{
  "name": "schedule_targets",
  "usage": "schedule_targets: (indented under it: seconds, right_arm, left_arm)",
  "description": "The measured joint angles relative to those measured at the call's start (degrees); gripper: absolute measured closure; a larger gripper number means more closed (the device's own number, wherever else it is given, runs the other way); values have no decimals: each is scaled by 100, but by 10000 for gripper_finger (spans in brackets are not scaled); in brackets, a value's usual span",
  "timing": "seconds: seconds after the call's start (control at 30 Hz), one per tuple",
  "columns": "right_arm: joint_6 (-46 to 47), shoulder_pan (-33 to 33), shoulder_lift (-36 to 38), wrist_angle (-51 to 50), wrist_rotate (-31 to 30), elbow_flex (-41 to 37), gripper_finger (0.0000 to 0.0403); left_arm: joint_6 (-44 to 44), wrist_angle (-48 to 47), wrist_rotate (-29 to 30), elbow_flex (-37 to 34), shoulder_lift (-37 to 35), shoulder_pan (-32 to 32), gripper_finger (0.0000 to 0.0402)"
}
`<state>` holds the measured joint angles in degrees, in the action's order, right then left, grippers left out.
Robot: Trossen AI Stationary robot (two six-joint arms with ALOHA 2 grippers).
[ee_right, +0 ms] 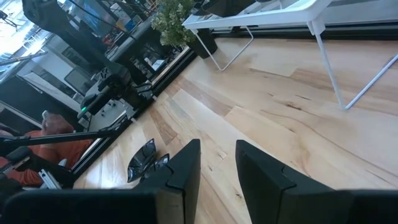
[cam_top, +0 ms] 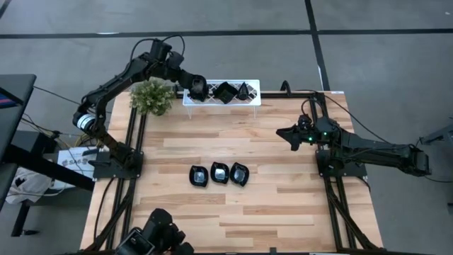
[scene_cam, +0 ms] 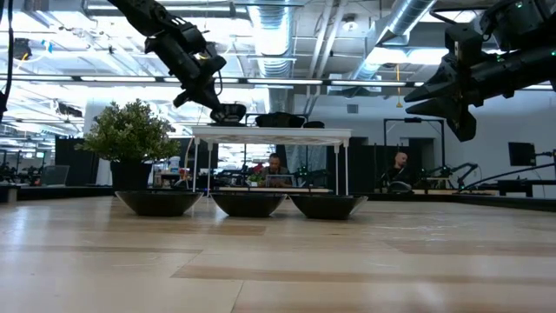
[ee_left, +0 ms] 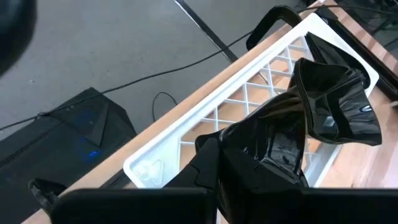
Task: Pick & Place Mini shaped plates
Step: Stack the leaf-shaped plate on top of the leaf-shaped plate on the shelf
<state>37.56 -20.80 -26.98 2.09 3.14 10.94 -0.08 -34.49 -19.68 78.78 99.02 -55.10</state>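
Note:
Three glossy black mini plates (cam_top: pixel 219 173) sit in a row at the table's middle; in the low view they rest on their bases (scene_cam: pixel 249 203). Two more plates (cam_top: pixel 233 91) lie on the white lattice rack (cam_top: pixel 212 101) at the far edge. My left gripper (cam_top: pixel 192 86) is over the rack's left end, shut on another black plate (ee_left: pixel 267 149). My right gripper (cam_top: pixel 290 133) hovers open above the table's right side, holding nothing; its fingers (ee_right: pixel 186 171) show a gap in the right wrist view. My left gripper holds the black plate by its rim (ee_left: pixel 239 146), pinched between the two fingers (ee_left: pixel 208 165). The fingers slant down from the table's left. In the low view the plate (scene_cam: pixel 230 111) sits roughly level, just above the rack's top (scene_cam: pixel 269 132); I cannot tell whether it touches the rack.
A small green bushy plant (cam_top: pixel 151 95) stands left of the rack at the far left corner. The rack stands on thin white legs (scene_cam: pixel 345 165). Bare wood lies near the table's near edge (cam_top: pixel 233 227) and between the plates and the rack.

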Motion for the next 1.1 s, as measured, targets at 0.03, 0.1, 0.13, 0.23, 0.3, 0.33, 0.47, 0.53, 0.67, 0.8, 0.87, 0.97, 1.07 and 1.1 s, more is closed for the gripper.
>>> schedule_targets:
  seconds: [0.03,0.1,0.13,0.23,0.3,0.33,0.47,0.53,0.67,0.8,0.87,0.97,1.07,1.1]
  right_arm:
    - [0,-2,-2,0,0,0,305]
    - [0,-2,-1,0,0,0,305]
    - [0,-2,-1,0,0,0,305]
    - [0,-2,0,0,0,0,305]
    - [0,-2,0,1,0,1,305]
    - [0,0,0,0,0,0,305]
    - [0,-2,0,0,0,2,305]
    - [0,-2,-1,0,0,0,305]
    - [0,0,0,0,0,0,305]
    - [0,0,0,0,0,1,305]
    - [0,0,0,0,0,0,305]
    - [0,0,0,0,0,0,305]
    - [0,-1,0,0,0,0,305]
    - [0,0,0,0,0,0,305]
  left_arm:
    - [21,2,0,0,0,3,393]
    - [30,27,0,0,0,3,393]
    - [31,37,0,0,0,3,392]
    - [31,57,0,0,0,3,389]
    - [117,71,0,0,0,3,389]
    - [200,71,0,0,0,5,390]
    - [304,71,1,0,0,41,393]
    - [304,71,0,0,0,42,392]
    - [304,67,0,-2,0,43,390]
    - [284,40,-2,-2,67,43,392]
    - [280,23,2,-6,140,67,392]
    - [246,14,-2,-7,258,86,388]
    - [138,1,0,-9,328,117,379]
    - [136,5,-2,-9,326,117,377]
